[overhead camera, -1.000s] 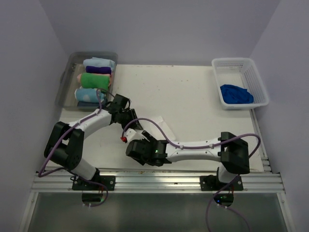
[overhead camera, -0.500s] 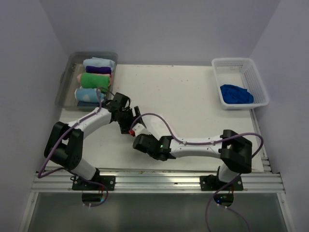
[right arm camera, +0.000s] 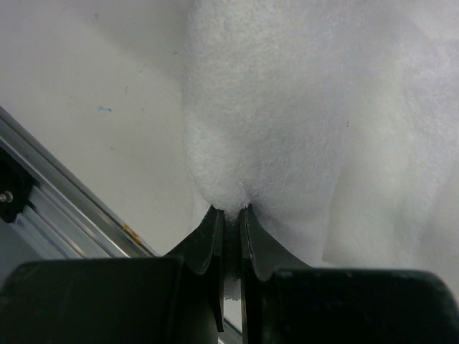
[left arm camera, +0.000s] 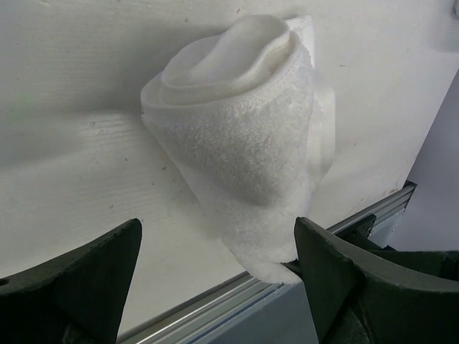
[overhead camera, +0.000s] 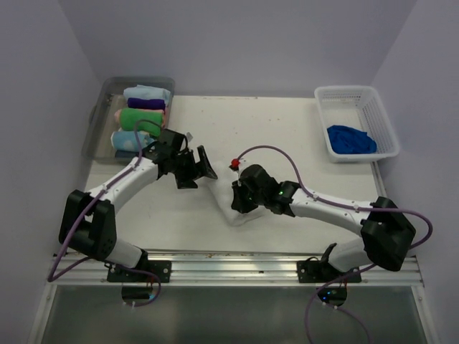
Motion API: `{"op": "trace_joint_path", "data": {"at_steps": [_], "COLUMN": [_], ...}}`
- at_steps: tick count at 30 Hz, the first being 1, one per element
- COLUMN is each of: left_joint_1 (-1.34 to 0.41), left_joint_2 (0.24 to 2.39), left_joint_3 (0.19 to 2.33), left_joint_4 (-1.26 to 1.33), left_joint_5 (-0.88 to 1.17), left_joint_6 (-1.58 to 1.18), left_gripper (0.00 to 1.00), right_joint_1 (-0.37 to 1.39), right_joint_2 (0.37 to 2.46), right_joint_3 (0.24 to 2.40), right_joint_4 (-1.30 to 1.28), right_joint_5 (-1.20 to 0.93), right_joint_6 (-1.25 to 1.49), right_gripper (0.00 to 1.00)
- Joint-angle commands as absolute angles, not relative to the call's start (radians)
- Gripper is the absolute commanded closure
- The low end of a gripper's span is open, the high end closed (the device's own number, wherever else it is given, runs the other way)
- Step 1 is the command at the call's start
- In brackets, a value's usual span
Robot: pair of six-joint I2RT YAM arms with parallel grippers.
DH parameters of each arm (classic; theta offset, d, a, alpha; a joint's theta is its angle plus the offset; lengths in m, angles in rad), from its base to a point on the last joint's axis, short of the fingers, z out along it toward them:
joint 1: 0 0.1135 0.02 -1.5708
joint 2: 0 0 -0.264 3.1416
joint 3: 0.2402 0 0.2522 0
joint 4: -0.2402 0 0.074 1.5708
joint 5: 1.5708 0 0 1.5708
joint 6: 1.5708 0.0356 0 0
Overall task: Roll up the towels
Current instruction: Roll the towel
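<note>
The white towel [left arm camera: 244,136] lies rolled up on the table, a loose flap trailing behind it; from above it shows faintly between the two grippers [overhead camera: 224,193]. My left gripper [left arm camera: 215,229] is open, its fingers [left arm camera: 86,279] wide on either side of the roll without touching it; the top view shows the left gripper [overhead camera: 195,169] just left of the roll. My right gripper [right arm camera: 229,211] is shut on the white towel's [right arm camera: 287,107] near end, and from above the right gripper [overhead camera: 237,201] sits mid-table. The blue towel [overhead camera: 351,140] lies crumpled in the white basket [overhead camera: 344,91].
A clear bin [overhead camera: 97,118] at the back left holds several rolled towels, among them a green one [overhead camera: 140,117]. The metal rail [overhead camera: 229,266] runs along the table's near edge, close in front of the roll.
My right arm shifted back a little and its gripper closed on the white towel. My left gripper opened, let go of the roll and rose a little.
</note>
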State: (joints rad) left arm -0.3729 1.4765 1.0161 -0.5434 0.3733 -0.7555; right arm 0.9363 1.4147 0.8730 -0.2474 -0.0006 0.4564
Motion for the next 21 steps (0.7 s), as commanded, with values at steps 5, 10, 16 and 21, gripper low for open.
{"op": "trace_joint_path", "data": {"at_steps": [5, 10, 16, 21], "left_joint_1": [-0.367, -0.367, -0.37, -0.388], "left_joint_2": [1.459, 1.5, 1.568, 1.634], "left_joint_3": [0.939, 0.936, 0.931, 0.957], "left_joint_4": [-0.387, -0.302, -0.224, -0.184], "left_joint_5": [0.472, 0.505, 0.548, 0.574], "left_joint_6": [-0.761, -0.773, -0.785, -0.795], "left_gripper": [0.07, 0.07, 0.07, 0.07], "right_joint_1": [0.824, 0.747, 0.673, 0.649], "right_joint_2": [1.373, 1.379, 1.411, 1.456], "right_joint_3": [0.729, 0.603, 0.531, 0.511], "right_joint_4": [-0.007, 0.196, 0.366, 0.439], "right_joint_5": [-0.319, -0.457, -0.589, -0.661], "right_joint_6": [0.617, 0.76, 0.857, 0.882], "right_gripper": [1.0, 1.0, 1.0, 1.0]}}
